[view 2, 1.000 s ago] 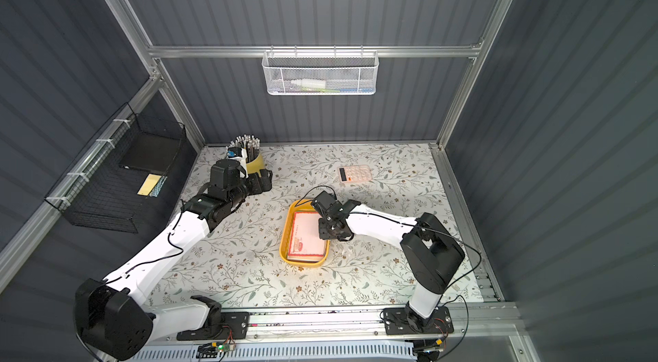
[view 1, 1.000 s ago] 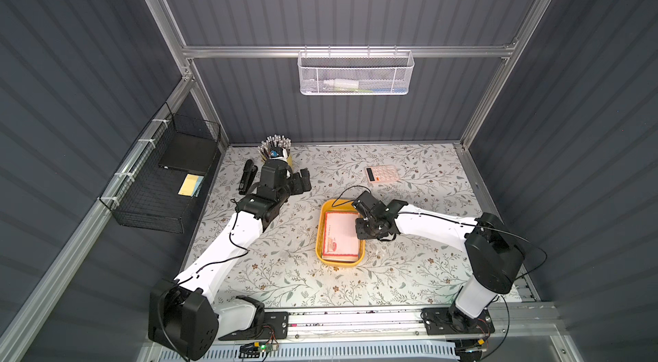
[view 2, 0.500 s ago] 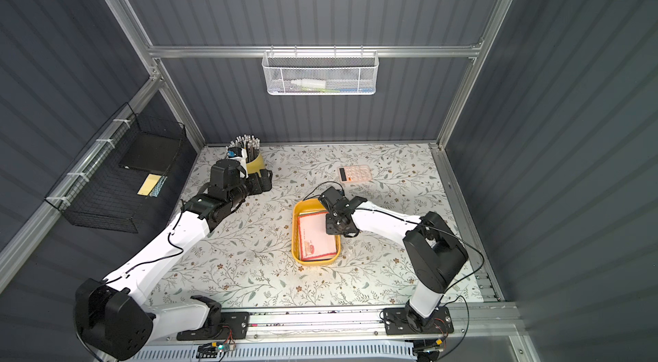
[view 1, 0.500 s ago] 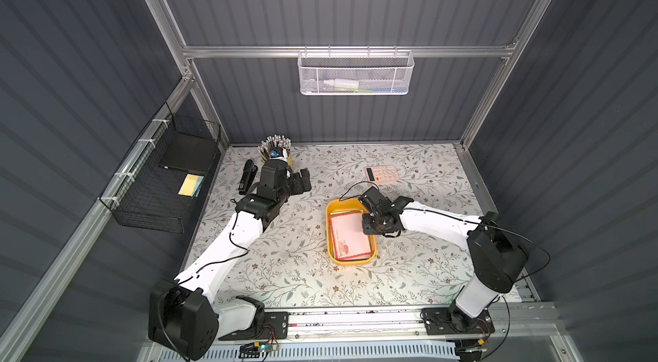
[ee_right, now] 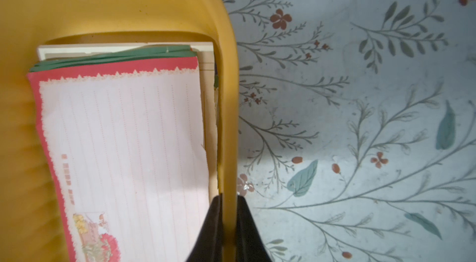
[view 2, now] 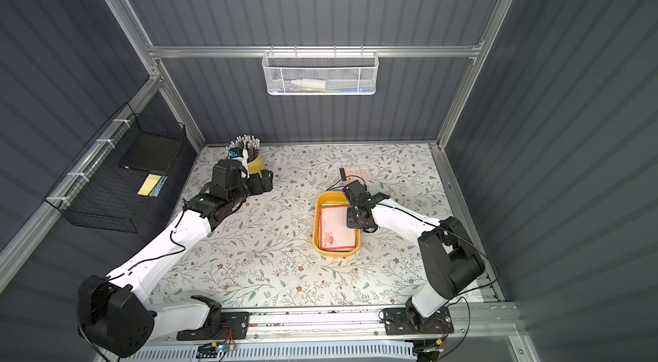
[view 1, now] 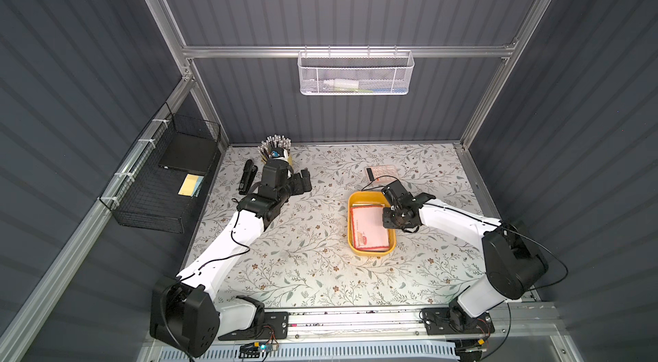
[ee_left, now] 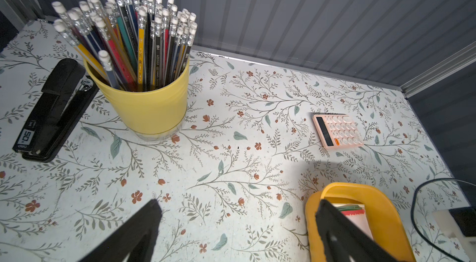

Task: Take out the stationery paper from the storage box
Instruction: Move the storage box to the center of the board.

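The yellow storage box (view 1: 350,225) (view 2: 315,232) lies right of the table's middle in both top views. It holds the stationery paper (view 1: 368,232) (view 2: 336,230), a stack with a red-bordered lined sheet on top and green-edged sheets under it (ee_right: 123,131). My right gripper (view 1: 387,216) (view 2: 350,217) (ee_right: 228,197) is shut on the box's right wall (ee_right: 226,119), one finger inside and one outside. My left gripper (view 1: 304,184) (view 2: 265,182) (ee_left: 239,204) hovers open and holds nothing near the pencil cup, with the box (ee_left: 381,209) at its side.
A yellow pencil cup (ee_left: 149,103) and a black stapler (ee_left: 51,111) stand at the back left. A pink calculator (view 1: 382,173) (ee_left: 337,131) lies behind the box. A black wire basket (view 1: 160,182) hangs on the left wall, a white mesh basket (view 1: 356,73) on the back wall.
The right gripper has shut on the box's right wall and slid the box to the right, turning it straighter. The left arm has not moved.
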`<state>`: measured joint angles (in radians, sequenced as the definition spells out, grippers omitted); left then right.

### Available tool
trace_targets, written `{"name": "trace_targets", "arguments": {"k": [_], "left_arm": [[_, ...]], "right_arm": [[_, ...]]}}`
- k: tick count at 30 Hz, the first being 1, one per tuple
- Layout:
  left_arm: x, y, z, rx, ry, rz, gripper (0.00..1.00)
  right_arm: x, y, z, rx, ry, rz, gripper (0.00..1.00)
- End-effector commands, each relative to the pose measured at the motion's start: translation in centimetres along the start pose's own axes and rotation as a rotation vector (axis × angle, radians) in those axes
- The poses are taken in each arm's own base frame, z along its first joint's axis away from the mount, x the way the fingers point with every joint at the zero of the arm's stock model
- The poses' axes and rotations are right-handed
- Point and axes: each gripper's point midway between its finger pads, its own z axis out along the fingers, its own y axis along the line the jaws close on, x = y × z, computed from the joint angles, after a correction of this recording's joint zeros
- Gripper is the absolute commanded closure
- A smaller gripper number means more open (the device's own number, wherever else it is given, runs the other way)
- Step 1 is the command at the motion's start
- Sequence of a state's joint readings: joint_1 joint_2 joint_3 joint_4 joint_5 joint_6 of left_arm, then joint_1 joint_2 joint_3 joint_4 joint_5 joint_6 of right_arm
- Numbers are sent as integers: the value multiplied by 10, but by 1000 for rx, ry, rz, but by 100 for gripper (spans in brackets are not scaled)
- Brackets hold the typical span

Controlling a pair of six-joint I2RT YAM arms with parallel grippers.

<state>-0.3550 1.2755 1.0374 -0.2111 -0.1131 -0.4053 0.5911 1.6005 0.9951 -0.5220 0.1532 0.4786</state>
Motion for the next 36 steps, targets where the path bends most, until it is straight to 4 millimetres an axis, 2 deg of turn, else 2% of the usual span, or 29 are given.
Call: {"name": "trace_targets", "arguments": {"k": [1,3,6,10,13,16,18,21,23,28,32,36], "left_arm": [[1,-2,3,9,-1,-14,4],[1,-2,3,6,-2,-17,4],[-3,5,1,-35,-14,-35,5],[-16,7,-9,-55,-60,-63,5],[-29,13,-22,-84,-122,-112,7],[-34,13,-27,-82,-144,-122,7],[-32,11,-24,-74,-132,-119,7],[-23,12,-18,-78,-103,-116,7],[-19,13,-14,-81,-87,-114,7],[-17,12,-10,-80,-69,-112,7],[-17,11,-9,-75,-69,-111,7],[-15,9,-5,-64,-61,-113,7]], "right_arm": [[2,-10,5,35,-7,-32,80],[3,-14,8,57,-10,-24,67],[-2,-21,3,98,-35,-14,57],[-35,-23,-33,105,-179,-7,46],[-62,-6,-65,18,-275,-40,42],[-71,23,-77,-87,-276,-56,43],[-66,46,-72,-107,-242,-107,42],[-49,78,-52,-100,-138,-205,42],[-37,87,-35,-52,-89,-231,42],[-25,84,-3,59,-48,-245,37],[-27,83,-1,79,-57,-226,34],[-31,78,0,111,-77,-229,23]]}}
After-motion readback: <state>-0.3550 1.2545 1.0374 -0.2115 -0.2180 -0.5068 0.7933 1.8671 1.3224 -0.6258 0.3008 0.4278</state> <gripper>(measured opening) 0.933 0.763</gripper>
